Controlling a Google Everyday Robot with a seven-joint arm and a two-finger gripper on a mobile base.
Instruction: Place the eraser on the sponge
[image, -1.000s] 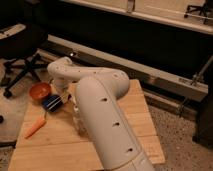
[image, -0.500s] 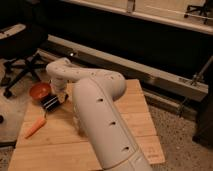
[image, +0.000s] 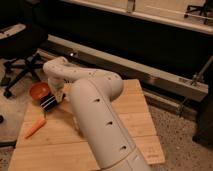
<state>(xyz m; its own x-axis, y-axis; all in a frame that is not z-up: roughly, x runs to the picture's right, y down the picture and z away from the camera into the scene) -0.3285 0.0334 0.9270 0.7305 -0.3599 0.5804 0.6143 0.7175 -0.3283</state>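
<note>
The gripper (image: 54, 99) is closed on the eraser (image: 47, 103), low over the left of the worktop (image: 135, 115), just beside the orange bowl (image: 38, 91). Over the last second it has carried the eraser leftward. Whether it already rests at its target cannot be told.

Black eraser (image: 48, 103), pale-striped (lying diagonally)
</note>
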